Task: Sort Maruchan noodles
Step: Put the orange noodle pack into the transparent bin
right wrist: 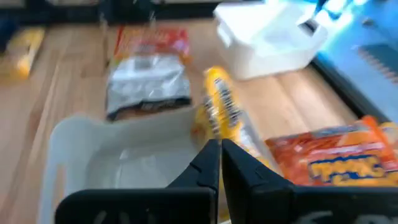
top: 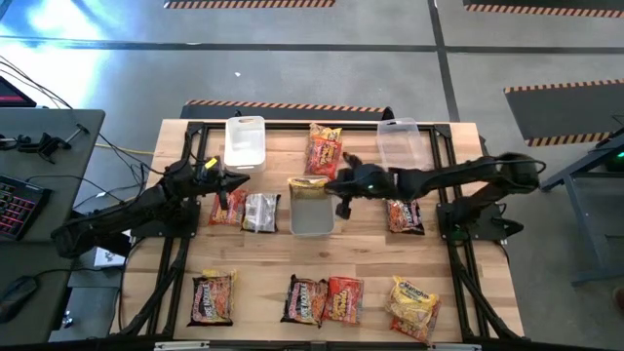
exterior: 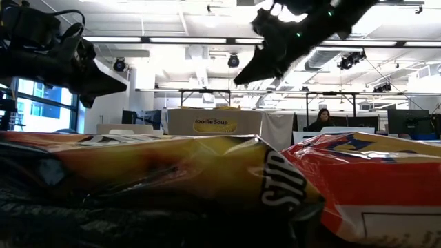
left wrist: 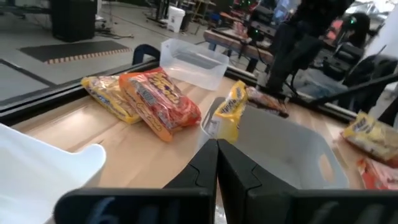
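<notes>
One yellow ramen packet (top: 308, 183) stands propped on the rim of the clear middle bin (top: 312, 219); the other two clear plastic bins (top: 245, 143) look empty. Nine or so flat Maruchan noodles packets (top: 324, 299) lie loose on the wooden table (top: 263, 258), so sorting has barely begun. Left gripper (top: 231, 182) and right gripper (top: 341, 190) hover beside the middle bin, jaws pressed together, holding nothing.
</notes>
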